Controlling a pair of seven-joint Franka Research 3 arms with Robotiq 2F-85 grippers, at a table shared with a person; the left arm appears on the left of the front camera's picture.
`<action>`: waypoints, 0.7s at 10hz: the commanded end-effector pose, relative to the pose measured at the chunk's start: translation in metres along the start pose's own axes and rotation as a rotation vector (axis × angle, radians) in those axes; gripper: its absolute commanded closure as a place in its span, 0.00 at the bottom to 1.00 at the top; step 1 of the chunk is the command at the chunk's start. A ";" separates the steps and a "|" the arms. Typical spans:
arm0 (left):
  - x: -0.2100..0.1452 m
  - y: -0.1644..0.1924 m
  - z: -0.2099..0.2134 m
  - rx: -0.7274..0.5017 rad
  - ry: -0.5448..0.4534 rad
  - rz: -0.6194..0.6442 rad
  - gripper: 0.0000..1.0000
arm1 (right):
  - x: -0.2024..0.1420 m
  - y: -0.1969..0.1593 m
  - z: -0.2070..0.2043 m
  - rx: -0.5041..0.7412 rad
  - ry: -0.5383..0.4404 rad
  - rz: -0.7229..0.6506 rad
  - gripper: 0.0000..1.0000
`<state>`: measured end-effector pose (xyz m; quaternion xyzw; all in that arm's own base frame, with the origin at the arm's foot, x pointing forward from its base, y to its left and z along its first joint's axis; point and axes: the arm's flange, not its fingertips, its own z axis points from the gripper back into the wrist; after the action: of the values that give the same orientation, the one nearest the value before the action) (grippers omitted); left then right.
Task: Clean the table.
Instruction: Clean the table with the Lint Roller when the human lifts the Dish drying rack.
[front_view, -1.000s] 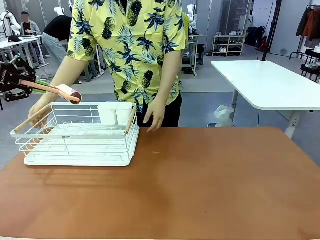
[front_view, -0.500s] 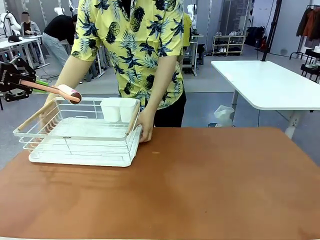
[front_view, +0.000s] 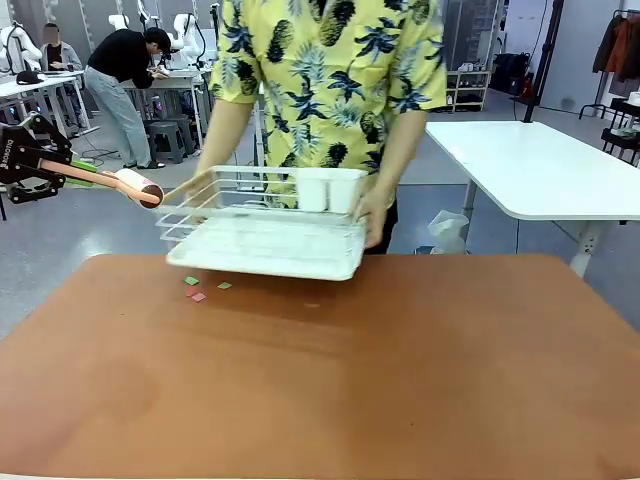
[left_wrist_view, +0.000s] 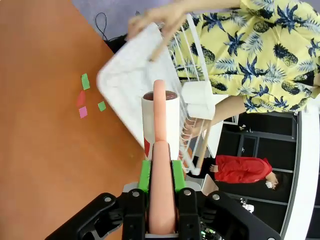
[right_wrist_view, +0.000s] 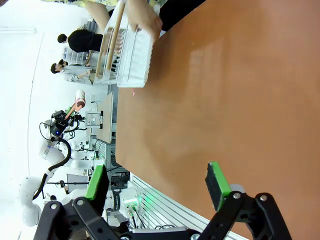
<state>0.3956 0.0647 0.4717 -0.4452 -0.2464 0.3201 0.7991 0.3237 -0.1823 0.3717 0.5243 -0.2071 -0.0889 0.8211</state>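
Currently, in the front view, the left tool (front_view: 72, 172) hangs off the tabletop's (front_view: 420, 380) far left corner, clamped on the pink handle of a lint roller (front_view: 138, 187). A person holds a white wire dish rack (front_view: 262, 228), with two white cups (front_view: 327, 190) in it, in the air above the far edge. Small green and pink paper scraps (front_view: 198, 290) lie on the tabletop near the far left corner, under the rack's left end.

In the left wrist view, the green pads press on the handle from both sides. The white roll points toward the rack, and the scraps lie apart from it on the bare surface.

In the right wrist view, the right tool (right_wrist_view: 156, 184) is spread wide and holds nothing, above the tabletop's near edge.

Step in hand, as judged: clearing access to the debris. The next move calls for lowering the roll flat onto the scraps and rolling across them, keeping clear of the rack and the person's hands.
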 end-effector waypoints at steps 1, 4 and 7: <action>0.000 -0.004 0.003 0.010 -0.018 0.000 1.00 | -0.001 0.003 0.001 0.010 -0.004 -0.001 0.00; 0.000 -0.004 0.003 0.010 -0.018 0.000 1.00 | -0.001 0.003 0.001 0.010 -0.004 -0.001 0.00; 0.000 -0.004 0.003 0.010 -0.018 0.000 1.00 | -0.001 0.003 0.001 0.010 -0.004 -0.001 0.00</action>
<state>0.3956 0.0647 0.4717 -0.4452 -0.2464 0.3201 0.7991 0.3237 -0.1823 0.3717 0.5243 -0.2071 -0.0889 0.8211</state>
